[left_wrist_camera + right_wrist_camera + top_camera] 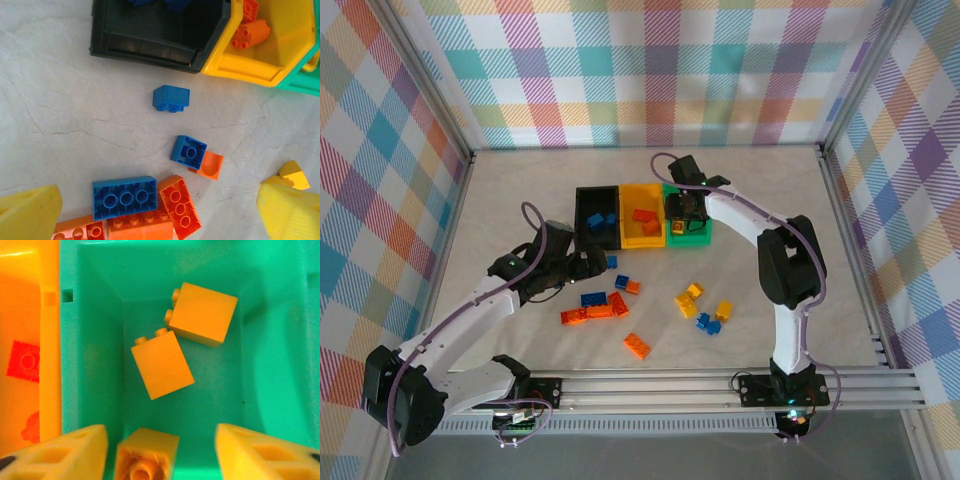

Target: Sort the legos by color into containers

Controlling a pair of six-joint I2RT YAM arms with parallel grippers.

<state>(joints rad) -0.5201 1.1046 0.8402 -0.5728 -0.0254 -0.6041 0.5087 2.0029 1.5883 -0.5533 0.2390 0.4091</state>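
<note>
Right claw gapes above 3 yellow legos in the green bin; left claw, likewise apart, seems aimed at blue bricks.

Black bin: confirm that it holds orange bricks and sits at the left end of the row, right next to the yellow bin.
One detail is wrong. The black bin holds blue bricks, not orange ones, as the top external view shows. The rest stands: it sits at the left end of the row, right next to the yellow bin.
</note>
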